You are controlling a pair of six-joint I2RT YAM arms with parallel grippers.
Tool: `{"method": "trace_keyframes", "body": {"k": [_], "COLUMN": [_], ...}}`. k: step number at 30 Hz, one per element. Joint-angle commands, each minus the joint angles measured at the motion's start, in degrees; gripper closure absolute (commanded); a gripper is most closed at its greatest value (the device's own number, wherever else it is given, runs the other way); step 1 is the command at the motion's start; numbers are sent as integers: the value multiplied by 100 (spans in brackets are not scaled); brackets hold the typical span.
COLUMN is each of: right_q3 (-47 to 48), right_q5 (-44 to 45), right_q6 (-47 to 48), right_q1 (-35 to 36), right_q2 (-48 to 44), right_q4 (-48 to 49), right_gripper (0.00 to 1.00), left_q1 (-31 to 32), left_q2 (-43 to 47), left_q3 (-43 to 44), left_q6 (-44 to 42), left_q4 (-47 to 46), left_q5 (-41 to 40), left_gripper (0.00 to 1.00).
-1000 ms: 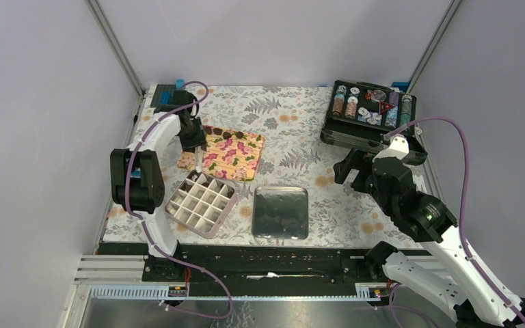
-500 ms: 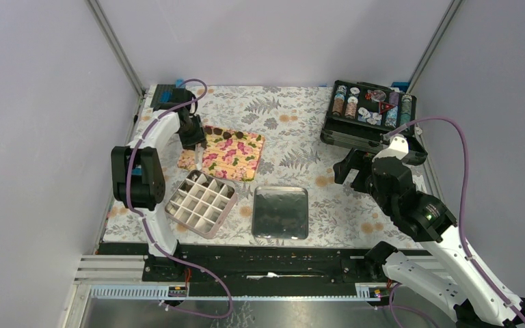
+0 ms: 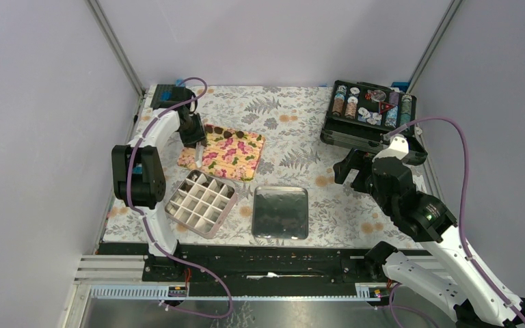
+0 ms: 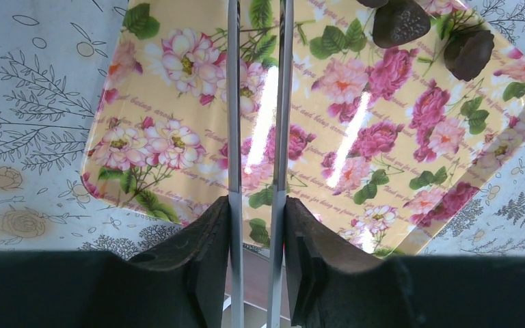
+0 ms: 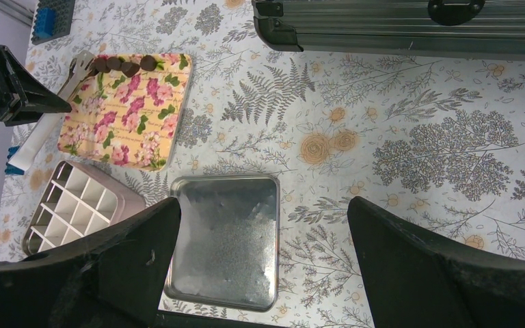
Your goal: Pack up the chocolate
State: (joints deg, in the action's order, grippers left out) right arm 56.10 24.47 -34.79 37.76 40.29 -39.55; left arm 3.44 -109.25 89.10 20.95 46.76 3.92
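Pale walls close in a table spread with a fern-and-flower cloth (image 3: 294,130), and all the work sits at its left side. We find the chocolate (image 4: 400,20) on the flowered tray (image 4: 178,137), as a short row of dark pieces along the tray's far edge. Some is already in the pink gridded box (image 3: 200,203), which sits just near of the tray. From above, several cells along the box's far row hold dark pieces and the rest look bare.

We see the left gripper (image 4: 256,205) clamped on a pair of tweezers (image 4: 234,102), one finger pressed to each thin metal blade. The blades run out over the tray with a narrow gap between them, and nothing shows in that gap. Their tips leave the top of the left wrist view. In the right wrist view they end close to the left end of the row, but we cannot tell whether they touch a piece.

The right gripper (image 5: 263,205) hangs well apart on the right, its fingers spread wide and empty above the cloth to the right of a bare metal tray (image 3: 281,212), with the open case of poker chips (image 3: 369,113) beyond it.

We judge packing is well under way and the step in hand is a further pick. Next the tips must straddle one piece, not two. The squeeze should be gentle enough that the rounded piece does not slip out, then comes a lift clear of the tray rim and a carry to one cell.
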Motion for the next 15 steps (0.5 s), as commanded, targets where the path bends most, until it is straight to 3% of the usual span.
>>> {"method": "trace_keyframes", "body": {"k": [1, 10, 15], "right_q3": [218, 73, 37], "right_q5": [113, -23, -130], "right_q6": [16, -26, -19], "right_q1": [-6, -12, -8], "right_q2": [7, 52, 118], "right_q4": [108, 311, 444], "right_gripper": [1, 1, 1], "left_q1": [-37, -37, -37], "left_q2": [469, 1804, 2841], "left_q3": [-52, -811, -1412], "left_q6": [-4, 31, 173], "left_q4": [-126, 219, 577], "left_q5": [97, -146, 157], "left_gripper": [97, 100, 100]}}
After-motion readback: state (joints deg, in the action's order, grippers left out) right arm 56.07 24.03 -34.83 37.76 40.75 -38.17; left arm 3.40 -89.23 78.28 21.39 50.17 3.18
